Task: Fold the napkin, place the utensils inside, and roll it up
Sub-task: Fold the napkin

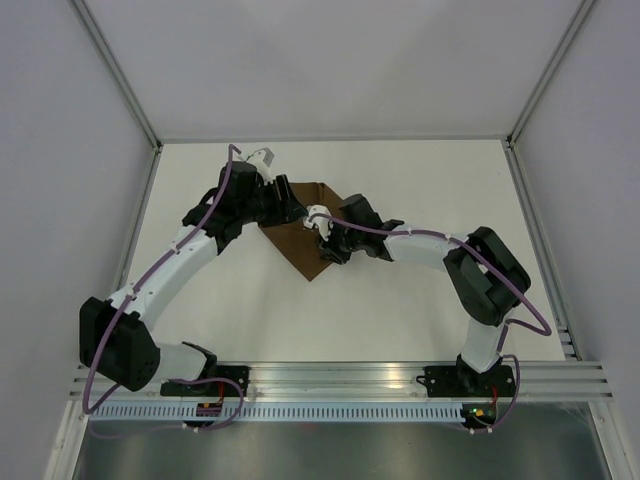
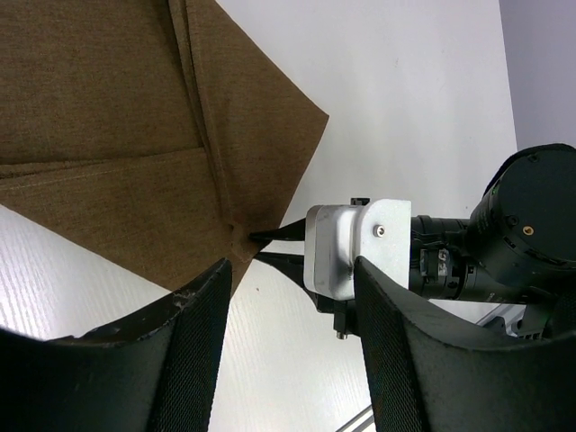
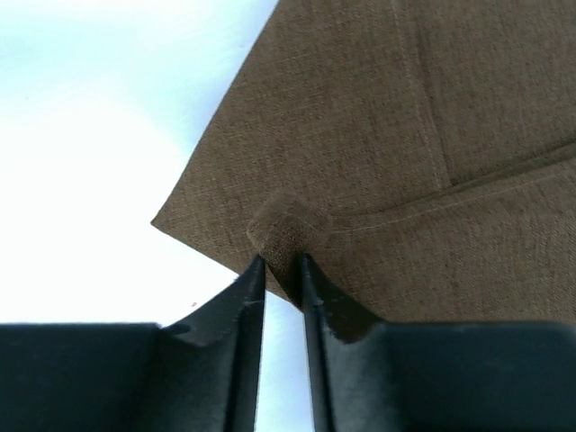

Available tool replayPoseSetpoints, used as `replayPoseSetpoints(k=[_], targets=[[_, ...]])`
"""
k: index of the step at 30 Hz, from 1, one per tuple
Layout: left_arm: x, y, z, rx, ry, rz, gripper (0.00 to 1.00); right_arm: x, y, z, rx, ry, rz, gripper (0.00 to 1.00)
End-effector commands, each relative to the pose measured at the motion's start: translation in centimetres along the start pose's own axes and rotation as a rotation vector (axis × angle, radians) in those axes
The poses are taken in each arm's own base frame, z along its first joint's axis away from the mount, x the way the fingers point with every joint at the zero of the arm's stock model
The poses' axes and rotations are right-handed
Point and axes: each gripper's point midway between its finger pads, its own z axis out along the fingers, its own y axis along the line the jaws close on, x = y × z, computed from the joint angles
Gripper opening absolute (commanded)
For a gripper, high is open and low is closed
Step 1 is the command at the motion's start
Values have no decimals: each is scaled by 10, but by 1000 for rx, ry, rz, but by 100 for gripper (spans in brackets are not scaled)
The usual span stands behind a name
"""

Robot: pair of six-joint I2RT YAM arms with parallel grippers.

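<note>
The dark brown napkin (image 1: pixel 300 245) lies folded on the white table, with creases across it in the left wrist view (image 2: pixel 108 108). My right gripper (image 3: pixel 281 261) pinches a small tucked corner of the napkin (image 3: pixel 405 135) between nearly closed fingers. Seen from above, that gripper (image 1: pixel 314 224) sits at the cloth's lower right edge. My left gripper (image 2: pixel 290 266) hovers open beside that same corner, its fingers (image 2: pixel 193 342) wide apart with a bit of the napkin and bare table between them; from above it (image 1: pixel 290 208) is at the napkin's upper left. The utensils are out of view.
Metal frame posts (image 1: pixel 125 80) and pale walls enclose the white table (image 1: pixel 420 180). Both arms cross over the table's middle, close together. The arms' mounting rail (image 1: pixel 340 380) runs along the near edge.
</note>
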Motion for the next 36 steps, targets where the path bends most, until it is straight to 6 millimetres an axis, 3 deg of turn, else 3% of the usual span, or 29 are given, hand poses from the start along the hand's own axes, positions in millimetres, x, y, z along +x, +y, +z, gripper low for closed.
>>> replayPoseSetpoints(k=[1,7,12,17,21,26,27,28,31,35,36], targets=[[-22,-13,-20,26,-77,-6,63,-18,13,7,-70,-47,-27,30],[-40,-18,-31,19,-126,-8,64,-20,35,8,-168,-48,-12,37],[-48,-13,-33,-3,-151,-34,64,-27,38,7,-177,-60,17,37],[-53,10,-34,-52,-195,-96,64,-44,27,-9,-149,-105,37,37],[-42,40,-25,-80,-192,-188,63,-63,17,-29,-131,-154,60,37],[-26,75,-11,-132,-189,-273,58,-68,-34,-53,-16,-180,163,38],[-15,84,-6,-153,-170,-290,57,-67,-46,-56,14,-176,174,38],[-12,92,-4,-169,-170,-304,56,-62,-72,-60,83,-158,201,38],[1,110,6,-207,-156,-342,52,-46,-118,-61,177,-97,267,39],[19,125,25,-238,-114,-381,47,-18,-158,-50,206,-25,324,40],[23,129,29,-248,-104,-389,45,-19,-165,-49,210,-23,308,40]])
